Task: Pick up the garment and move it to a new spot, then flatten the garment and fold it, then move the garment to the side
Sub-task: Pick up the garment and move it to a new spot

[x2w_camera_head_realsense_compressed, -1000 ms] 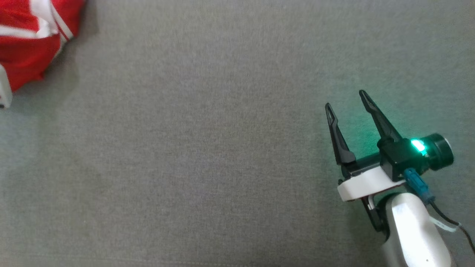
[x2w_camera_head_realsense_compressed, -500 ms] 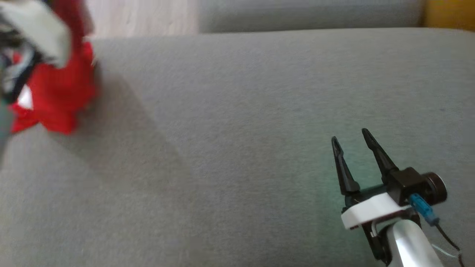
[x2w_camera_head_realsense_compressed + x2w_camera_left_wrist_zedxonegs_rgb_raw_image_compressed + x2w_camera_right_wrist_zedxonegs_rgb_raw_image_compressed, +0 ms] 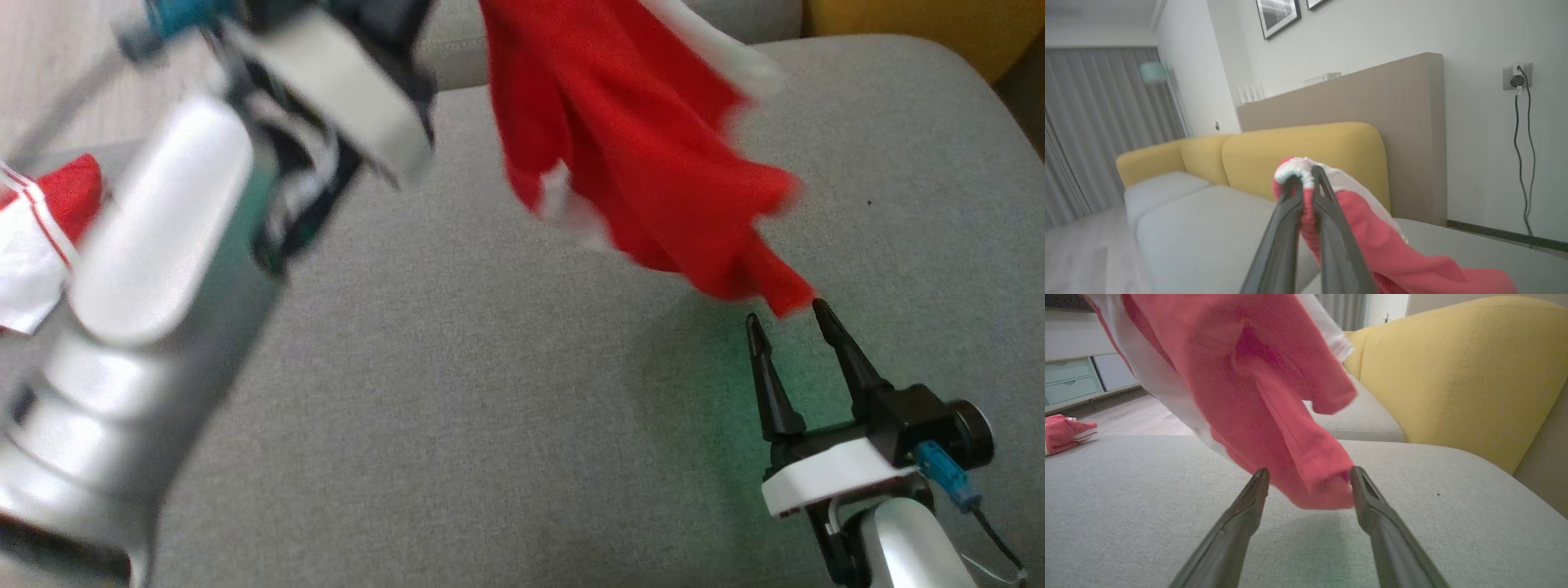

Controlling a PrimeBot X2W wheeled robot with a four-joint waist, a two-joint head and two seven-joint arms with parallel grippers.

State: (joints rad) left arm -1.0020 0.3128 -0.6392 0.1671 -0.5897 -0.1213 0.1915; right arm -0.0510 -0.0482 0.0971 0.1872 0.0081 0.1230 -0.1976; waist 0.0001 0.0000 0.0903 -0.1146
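The grey sofa seat (image 3: 490,408) is seen below. Above it the red garment (image 3: 637,147) is hung in the air, pinched at its white edge by the closed left hand (image 3: 1306,176). The right hand (image 3: 785,312) is spread wide, and the lowest fold of the cloth is seen between its fingers.

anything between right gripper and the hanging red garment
Nothing: the right wrist view shows the garment hanging down to the right gripper, bare cushion beneath.
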